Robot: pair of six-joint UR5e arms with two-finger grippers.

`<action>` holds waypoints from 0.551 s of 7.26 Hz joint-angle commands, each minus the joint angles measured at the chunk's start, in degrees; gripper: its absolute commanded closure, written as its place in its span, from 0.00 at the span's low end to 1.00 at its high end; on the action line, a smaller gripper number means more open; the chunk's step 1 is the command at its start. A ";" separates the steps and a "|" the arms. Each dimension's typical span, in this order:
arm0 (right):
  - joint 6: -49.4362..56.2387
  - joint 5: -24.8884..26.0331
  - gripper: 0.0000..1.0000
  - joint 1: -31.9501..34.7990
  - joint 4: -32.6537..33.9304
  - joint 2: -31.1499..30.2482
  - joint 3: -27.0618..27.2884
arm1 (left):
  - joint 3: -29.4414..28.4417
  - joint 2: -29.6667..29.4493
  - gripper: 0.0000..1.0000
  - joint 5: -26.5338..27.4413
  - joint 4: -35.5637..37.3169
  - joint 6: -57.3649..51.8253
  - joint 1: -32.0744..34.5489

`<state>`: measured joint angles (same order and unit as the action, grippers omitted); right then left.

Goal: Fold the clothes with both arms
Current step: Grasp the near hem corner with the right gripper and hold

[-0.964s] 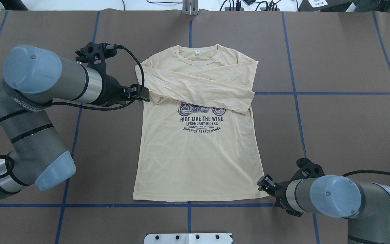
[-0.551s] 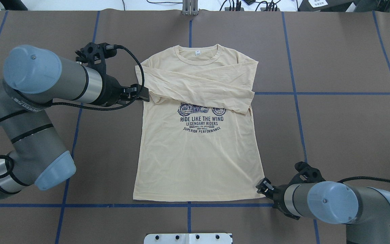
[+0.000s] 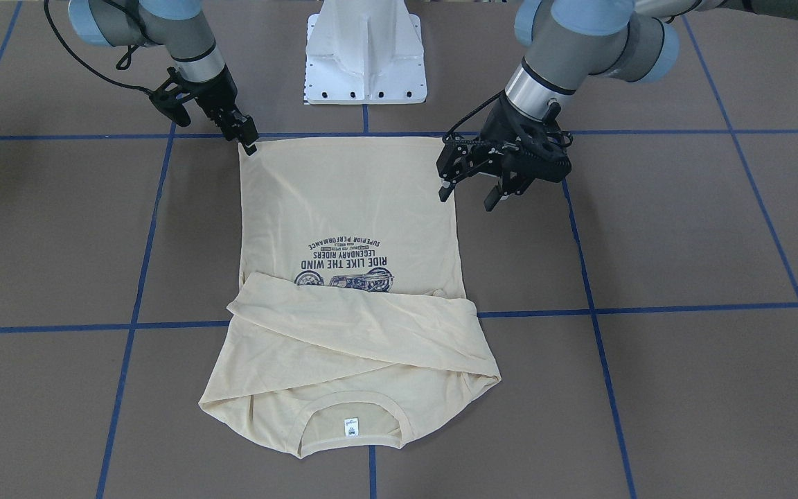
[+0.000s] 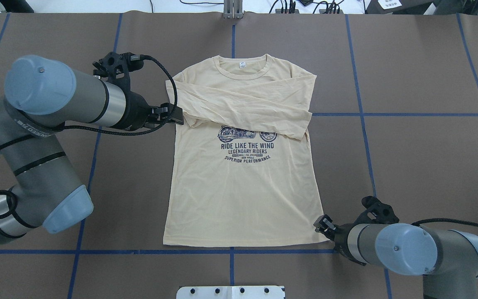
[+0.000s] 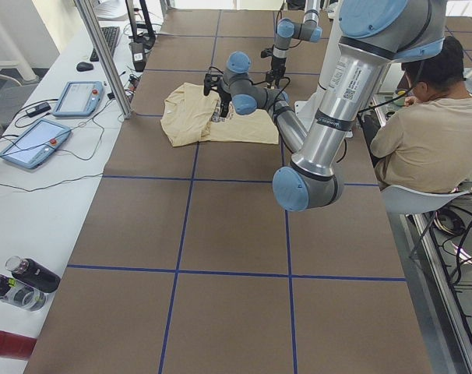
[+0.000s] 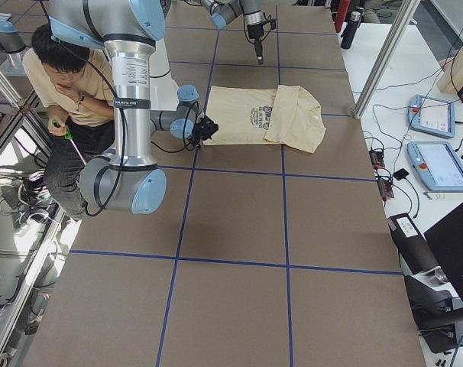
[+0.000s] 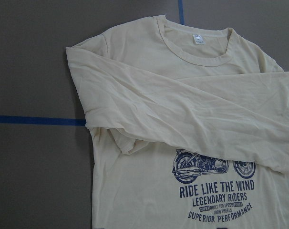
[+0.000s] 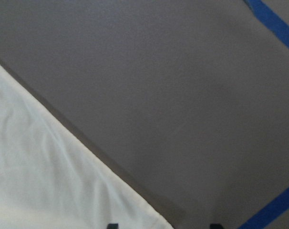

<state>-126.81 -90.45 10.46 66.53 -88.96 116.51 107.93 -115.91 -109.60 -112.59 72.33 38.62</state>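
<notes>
Overhead exterior: print (image 4: 247,146) partly under sleeve (image 4: 259,118)

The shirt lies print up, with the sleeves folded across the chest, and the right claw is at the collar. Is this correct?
Not quite: the right claw is at the bottom hem corner of the shirt, far from the collar, as the overhead exterior view shows. The rest is correct.
</notes>
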 commanded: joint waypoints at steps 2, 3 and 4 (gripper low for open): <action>-0.02 0.10 0.30 0.00 0.00 -0.16 0.03 | 0.00 -0.10 0.17 0.00 0.00 0.00 -0.03; -0.02 0.10 0.30 0.00 0.00 -0.08 0.12 | 0.00 -0.10 0.17 0.00 0.00 0.09 -0.03; -0.02 0.10 0.30 0.00 0.00 0.10 0.12 | 0.00 -0.02 0.17 0.00 0.00 0.09 0.05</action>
<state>-126.83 -90.34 10.46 66.53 -88.99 116.60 107.93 -115.98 -109.60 -112.59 72.39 38.60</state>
